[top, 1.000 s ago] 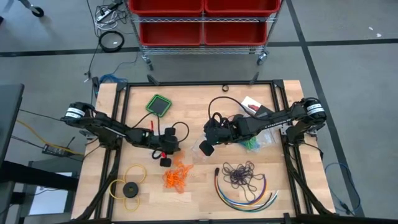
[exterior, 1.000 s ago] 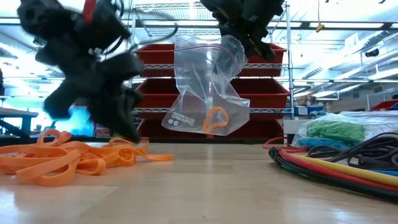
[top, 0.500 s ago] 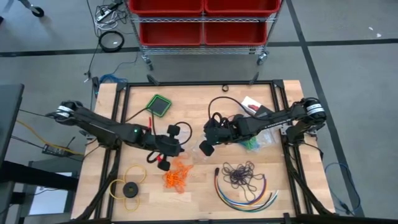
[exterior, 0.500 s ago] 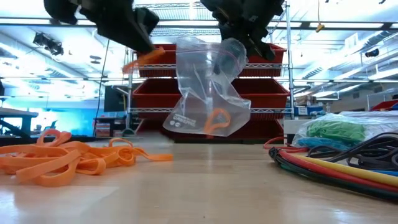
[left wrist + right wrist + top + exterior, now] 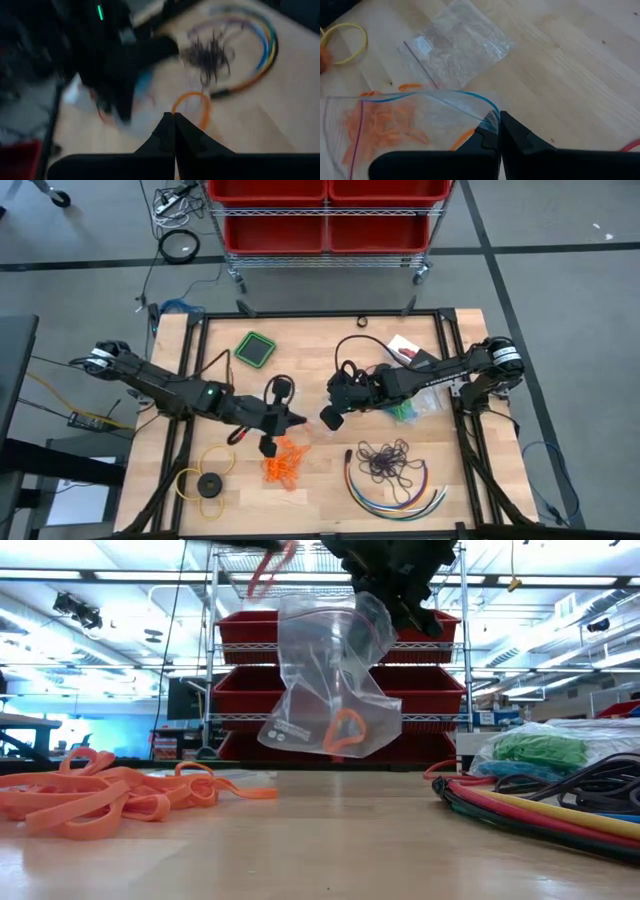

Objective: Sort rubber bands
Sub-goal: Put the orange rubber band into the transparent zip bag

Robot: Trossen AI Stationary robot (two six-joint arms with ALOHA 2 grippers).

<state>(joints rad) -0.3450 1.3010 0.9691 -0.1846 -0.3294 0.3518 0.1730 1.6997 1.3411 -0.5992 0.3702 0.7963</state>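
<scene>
My left gripper (image 5: 296,420) (image 5: 174,116) is shut on one orange rubber band (image 5: 192,107), high over the table, just left of a clear zip bag (image 5: 330,680). My right gripper (image 5: 333,413) (image 5: 497,119) is shut on that bag, which has an orange band (image 5: 345,730) inside. A pile of orange rubber bands (image 5: 283,460) (image 5: 100,795) lies on the wood below my left gripper. Dark purple bands (image 5: 385,460) lie near the front right. Green bands (image 5: 540,750) sit in another bag. My left gripper pinches the orange band between its two fingertips at one spot of the loop (image 5: 176,106). The rest of the loop stands out beyond the tips, lifted clear of the table (image 5: 270,565). My right gripper pinches the bag's top rim (image 5: 487,114) at the blue zip strip, its fingers slanting down. The bag hangs below the fingers, its mouth gaping, its bottom (image 5: 330,752) clear of the table.
Coloured cables (image 5: 395,490) curve around the purple bands at the front right. A yellow ring with a black disc (image 5: 208,480) lies front left, a green square pad (image 5: 255,348) at the back. An empty clear bag (image 5: 455,42) lies flat on the wood.
My left gripper has risen from the orange pile with one orange band, gone toward the hanging bag and rolled its wrist. The band is lifted clear; the pile stays on the table. The right gripper and its bag have kept still.
</scene>
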